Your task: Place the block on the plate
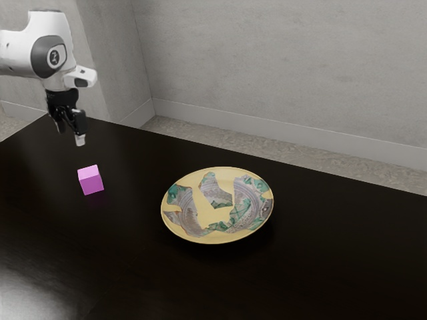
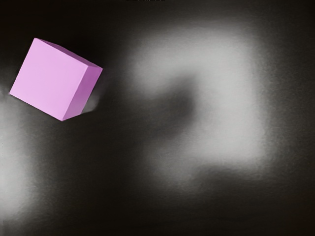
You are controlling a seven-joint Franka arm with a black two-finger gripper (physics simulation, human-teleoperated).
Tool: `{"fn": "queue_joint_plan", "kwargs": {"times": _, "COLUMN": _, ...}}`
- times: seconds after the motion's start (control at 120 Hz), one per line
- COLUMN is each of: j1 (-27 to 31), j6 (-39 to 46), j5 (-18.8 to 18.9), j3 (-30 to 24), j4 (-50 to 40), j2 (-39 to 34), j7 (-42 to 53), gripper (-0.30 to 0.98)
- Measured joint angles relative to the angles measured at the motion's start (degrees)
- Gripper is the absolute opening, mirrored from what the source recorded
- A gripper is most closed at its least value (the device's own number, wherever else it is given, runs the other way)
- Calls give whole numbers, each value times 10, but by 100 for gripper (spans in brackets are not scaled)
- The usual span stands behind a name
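We note one mark, in the exterior view: a small emblem (image 1: 55,57) inside a pale outline, on the dark round cap (image 1: 41,53) of our white arm (image 1: 17,50). We make out a curled shape, something like a 2, but too small for us to settle as number, letter or logo. We log no legible text, label, brand or sign in either view.

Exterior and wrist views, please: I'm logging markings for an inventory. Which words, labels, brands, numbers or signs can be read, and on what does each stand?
No text can be read.
Emblem on the arm's dark round joint cover: too small to read.
Plate: painted patterns, no legible lettering.
Block: plain on the faces that show.
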Motion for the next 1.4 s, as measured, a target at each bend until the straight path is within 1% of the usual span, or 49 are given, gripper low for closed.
{"fn": "queue_joint_plan", "kwargs": {"times": 0.075, "j1": 11, "j6": 13, "j5": 2, "j3": -3, "j4": 25, "j2": 38, "j7": 46, "gripper": 69}}
{"fn": "queue_joint_plan", "kwargs": {"times": 0.167, "j1": 33, "j6": 43, "j5": 2, "j3": -8, "j4": 35, "j2": 72, "j7": 100, "gripper": 69}}
{"fn": "queue_joint_plan", "kwargs": {"times": 0.275, "j1": 80, "j6": 77, "j5": 3, "j3": -54, "j4": 58, "j2": 116, "j7": 156, "gripper": 69}}
{"fn": "queue_joint_plan", "kwargs": {"times": 0.4, "j1": 97, "j6": 100, "j5": 4, "j3": -63, "j4": 65, "j2": 139, "j7": 206, "gripper": 69}}
{"fn": "queue_joint_plan", "kwargs": {"times": 0.55, "j1": 119, "j6": 119, "j5": -5, "j3": -64, "j4": 66, "j2": 162, "j7": 249, "gripper": 69}}
{"fn": "queue_joint_plan", "kwargs": {"times": 0.7, "j1": 121, "j6": 133, "j5": -9, "j3": -66, "j4": 110, "j2": 213, "j7": 281, "gripper": 69}}
{"fn": "queue_joint_plan", "kwargs": {"times": 0.842, "j1": 122, "j6": 154, "j5": -10, "j3": -66, "j4": 120, "j2": 241, "j7": 303, "gripper": 69}}
{"fn": "queue_joint_plan", "kwargs": {"times": 1.167, "j1": 123, "j6": 203, "j5": -12, "j3": -66, "j4": 121, "j2": 276, "j7": 333, "gripper": 69}}
{"fn": "queue_joint_plan", "kwargs": {"times": 1.4, "j1": 128, "j6": 238, "j5": -26, "j3": -67, "j4": 124, "j2": 299, "j7": 343, "gripper": 69}}
